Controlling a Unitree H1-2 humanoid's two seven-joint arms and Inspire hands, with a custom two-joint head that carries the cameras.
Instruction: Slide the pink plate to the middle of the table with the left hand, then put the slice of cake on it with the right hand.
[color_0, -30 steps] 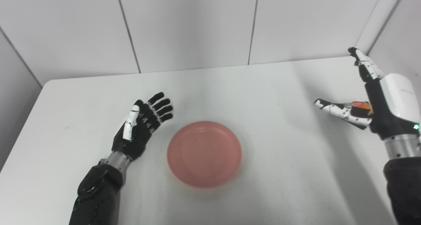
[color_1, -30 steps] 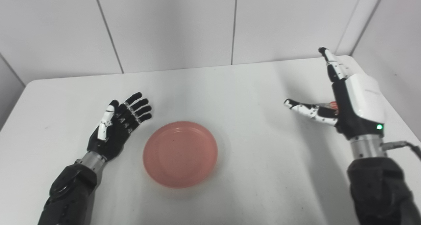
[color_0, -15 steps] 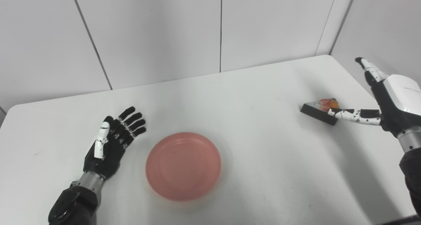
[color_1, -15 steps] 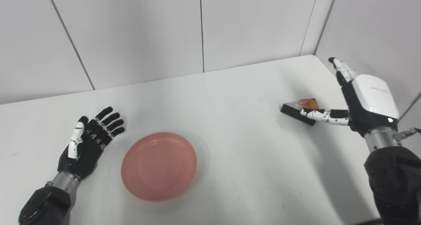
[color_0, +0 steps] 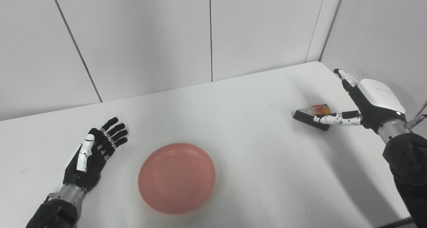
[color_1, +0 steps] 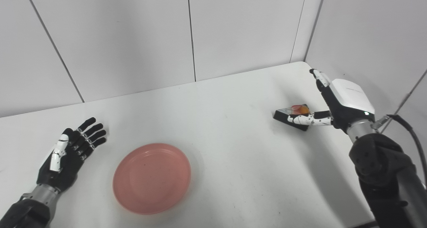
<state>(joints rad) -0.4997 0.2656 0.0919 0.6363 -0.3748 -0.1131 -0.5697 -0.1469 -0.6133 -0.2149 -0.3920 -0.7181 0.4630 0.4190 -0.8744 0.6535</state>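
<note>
1. While our right hand (color_0: 373, 103) is spreading wide beside the slice of cake (color_0: 312, 116), its thumb (color_0: 335, 120) is lying along the near edge of the slice and the other fingers (color_0: 343, 78) are pointing up and away behind it, so nothing is being gripped yet.
2. We are keeping the cake, dark with an orange and red topping, flat on the table (color_0: 253, 114) near the far right corner.
3. We are resting our left hand (color_0: 91, 158) palm up at the left, fingers apart and holding nothing.
4. We are seeing the pink plate (color_0: 176, 178) lying empty near the middle of the table, just beside the left hand without touching it and well apart from the cake.
</note>
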